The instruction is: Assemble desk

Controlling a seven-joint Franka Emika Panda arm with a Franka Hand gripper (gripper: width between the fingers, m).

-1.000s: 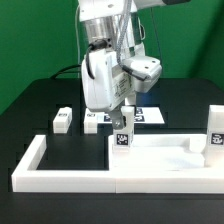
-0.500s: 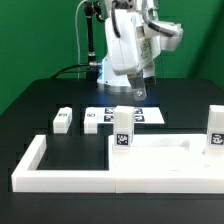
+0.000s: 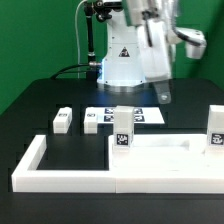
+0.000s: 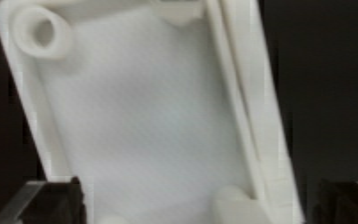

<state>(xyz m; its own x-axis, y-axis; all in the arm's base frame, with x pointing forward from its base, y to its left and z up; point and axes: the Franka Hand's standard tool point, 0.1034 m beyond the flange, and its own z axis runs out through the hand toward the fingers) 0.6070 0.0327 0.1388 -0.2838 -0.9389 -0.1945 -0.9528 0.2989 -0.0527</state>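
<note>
1. Whereas a second ago the gripper (image 3: 163,95) sat low at the short white block leg (image 3: 123,131), it has since risen and swung toward the exterior view's right, leaving that leg upright.
2. The flat white plastic tabletop (image 3: 165,150) lies on the black table (image 3: 40,100) inside the low white U-shaped wall (image 3: 30,160). Its long axis runs across the exterior view.
3. The arm stands tall, and the gripper hangs above the tabletop with its fingers wide apart, holding nothing.

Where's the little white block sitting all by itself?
In the exterior view, the loose leg sits on the black table toward the exterior view's left, beside the marker board and beyond the border wall.
</note>
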